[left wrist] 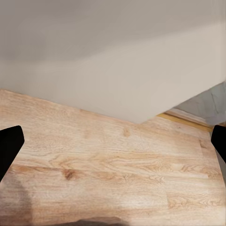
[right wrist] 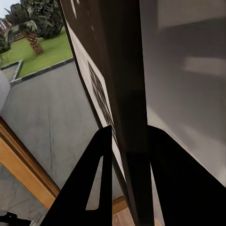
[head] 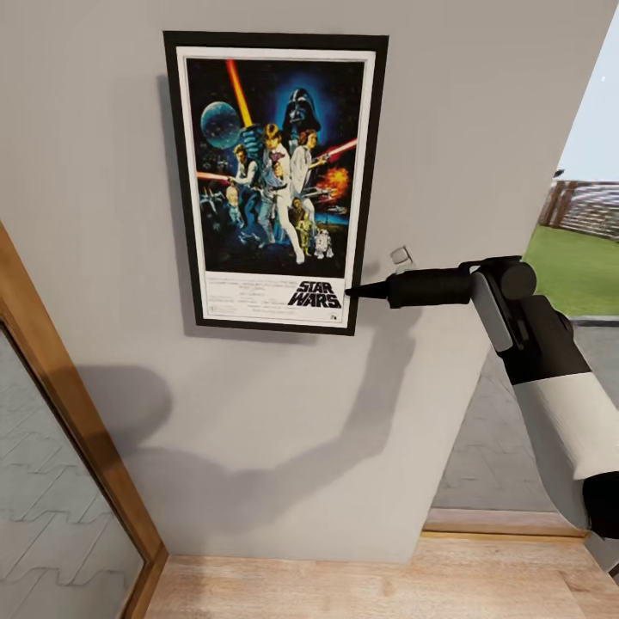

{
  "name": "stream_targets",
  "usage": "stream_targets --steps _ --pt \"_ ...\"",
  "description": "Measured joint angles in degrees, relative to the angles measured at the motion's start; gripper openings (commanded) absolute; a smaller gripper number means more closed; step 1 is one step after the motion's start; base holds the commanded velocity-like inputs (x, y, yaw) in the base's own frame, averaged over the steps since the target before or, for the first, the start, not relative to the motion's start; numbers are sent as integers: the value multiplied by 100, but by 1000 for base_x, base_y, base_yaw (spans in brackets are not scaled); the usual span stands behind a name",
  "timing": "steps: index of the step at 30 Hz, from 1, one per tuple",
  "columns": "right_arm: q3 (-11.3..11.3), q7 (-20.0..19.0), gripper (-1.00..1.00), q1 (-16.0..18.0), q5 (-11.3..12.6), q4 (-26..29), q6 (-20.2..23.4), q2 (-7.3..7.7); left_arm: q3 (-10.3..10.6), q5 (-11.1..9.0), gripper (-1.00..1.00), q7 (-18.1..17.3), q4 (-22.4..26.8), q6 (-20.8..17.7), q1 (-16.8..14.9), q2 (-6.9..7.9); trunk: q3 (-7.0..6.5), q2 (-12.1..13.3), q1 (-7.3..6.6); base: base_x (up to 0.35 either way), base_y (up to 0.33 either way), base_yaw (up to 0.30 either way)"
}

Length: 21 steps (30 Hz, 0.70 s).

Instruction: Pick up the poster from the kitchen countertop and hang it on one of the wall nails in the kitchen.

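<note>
Poster (head: 275,180) is held just off the pale grey wall (head: 103,172), slightly tilted, right gripper (head: 354,291) pinching its lower right frame edge; the right wrist view shows both fingers (right wrist: 94,188) closed on the black frame (right wrist: 123,94). Nail visible on the wall, just right of the poster. Judgement: confirm it hangs before letting go; open slowly, back straight out, don't drag the frame sideways. Left gripper (left wrist: 113,150) is spread wide, empty, over the wooden floor (left wrist: 108,165). Readable text: "STAR WARS" logo; credits too small.
</note>
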<state>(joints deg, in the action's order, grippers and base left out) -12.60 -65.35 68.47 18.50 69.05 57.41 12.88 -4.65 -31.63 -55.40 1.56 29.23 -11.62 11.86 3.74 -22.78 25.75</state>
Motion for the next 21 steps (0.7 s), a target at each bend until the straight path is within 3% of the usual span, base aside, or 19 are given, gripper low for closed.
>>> stream_targets --steps 21 --pt "-15 0 -100 0 8 33 -9 7 0 0 100 -2 0 -1 2 23 0 0 0 0 0 0"
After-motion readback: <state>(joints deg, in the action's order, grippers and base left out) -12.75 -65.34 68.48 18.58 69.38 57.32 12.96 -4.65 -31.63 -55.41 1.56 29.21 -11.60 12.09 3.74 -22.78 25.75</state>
